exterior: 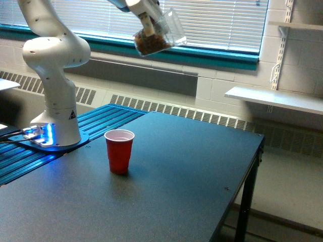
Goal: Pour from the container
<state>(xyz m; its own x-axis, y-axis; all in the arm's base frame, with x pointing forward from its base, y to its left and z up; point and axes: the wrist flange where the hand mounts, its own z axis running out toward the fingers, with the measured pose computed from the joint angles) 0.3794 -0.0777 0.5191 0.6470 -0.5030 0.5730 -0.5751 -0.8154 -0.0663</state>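
Now we carry clear beaker [157, 35], tilted, brown pieces inside, high above tabletop [166, 186]; jaws pinching it. Next: bring over red cup [119, 150], tip further.

Only one camera watches me, set off my arm well above table height near a corner of the dark grey tabletop [166, 191]. It faces across it toward the window with white slatted blinds [222, 20], my white base [55, 101] on its left.
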